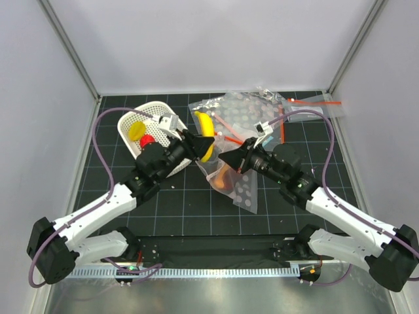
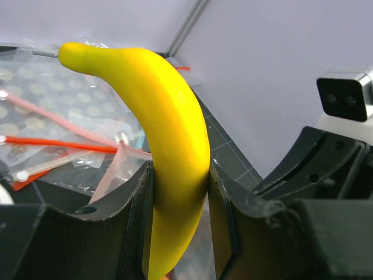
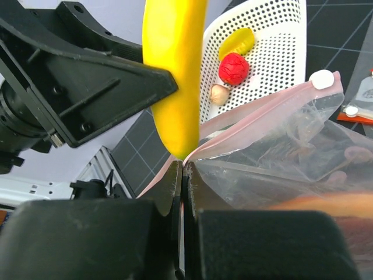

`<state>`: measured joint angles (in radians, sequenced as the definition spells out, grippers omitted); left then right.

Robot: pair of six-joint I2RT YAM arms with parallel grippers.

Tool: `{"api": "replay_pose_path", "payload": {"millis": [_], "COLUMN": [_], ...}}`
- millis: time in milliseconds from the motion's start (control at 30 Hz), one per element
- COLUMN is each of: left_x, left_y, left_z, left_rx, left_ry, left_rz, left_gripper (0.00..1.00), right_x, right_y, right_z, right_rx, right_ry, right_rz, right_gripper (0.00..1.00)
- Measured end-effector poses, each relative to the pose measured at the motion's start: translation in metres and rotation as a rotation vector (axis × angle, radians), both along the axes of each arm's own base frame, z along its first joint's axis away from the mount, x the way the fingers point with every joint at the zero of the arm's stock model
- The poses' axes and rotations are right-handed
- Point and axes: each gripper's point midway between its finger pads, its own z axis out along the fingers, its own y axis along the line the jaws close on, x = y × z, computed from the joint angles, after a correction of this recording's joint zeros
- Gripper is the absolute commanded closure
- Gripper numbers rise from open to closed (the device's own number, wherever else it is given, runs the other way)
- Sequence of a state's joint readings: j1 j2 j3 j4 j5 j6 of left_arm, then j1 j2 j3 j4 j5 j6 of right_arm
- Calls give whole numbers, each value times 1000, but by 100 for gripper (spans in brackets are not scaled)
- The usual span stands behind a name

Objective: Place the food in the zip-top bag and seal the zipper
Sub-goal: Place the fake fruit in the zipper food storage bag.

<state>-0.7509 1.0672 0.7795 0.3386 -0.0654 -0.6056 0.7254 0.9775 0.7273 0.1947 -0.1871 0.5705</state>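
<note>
1. My left tool [image 2: 179,175] is clamped on the banana [image 2: 169,116], whose lower end sits right at the bag [image 3: 280,169] mouth.
2. My right tool [image 3: 183,186] is pinched tight on the bag's rim.
3. The hot dog [image 1: 224,178] looks to be already inside.
4. The berry [image 3: 233,68], egg [image 3: 218,93] and yellow piece [image 3: 237,42] wait in the basket [image 1: 157,111].
5. The zipper [image 3: 256,108] is unsealed, so I'd say most of the job is left.

Left end effector [image 1: 201,145], right end effector [image 1: 227,159]: clamped.

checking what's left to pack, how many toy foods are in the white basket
3 in the basket: yellow round piece, red berry beside it, beige egg beside the berry. More may be hidden behind the banana.
</note>
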Motion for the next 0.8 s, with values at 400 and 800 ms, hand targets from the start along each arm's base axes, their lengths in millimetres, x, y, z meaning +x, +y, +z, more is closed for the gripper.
{"api": "replay_pose_path", "payload": {"millis": [400,800], "left_x": [-30,-42], "left_y": [-54,-84], "left_z": [-10,-31], "left_rx": [56,47], "left_ry": [-80,-25], "left_rz": [-170,-257], "left_gripper": [100,100], "right_x": [-13,-15], "right_y": [-26,-65], "right_z": [12,36], "right_rx": [95,239], "right_ry": [-44,-124], "right_rz": [-72,-235], "right_gripper": [99,99]}}
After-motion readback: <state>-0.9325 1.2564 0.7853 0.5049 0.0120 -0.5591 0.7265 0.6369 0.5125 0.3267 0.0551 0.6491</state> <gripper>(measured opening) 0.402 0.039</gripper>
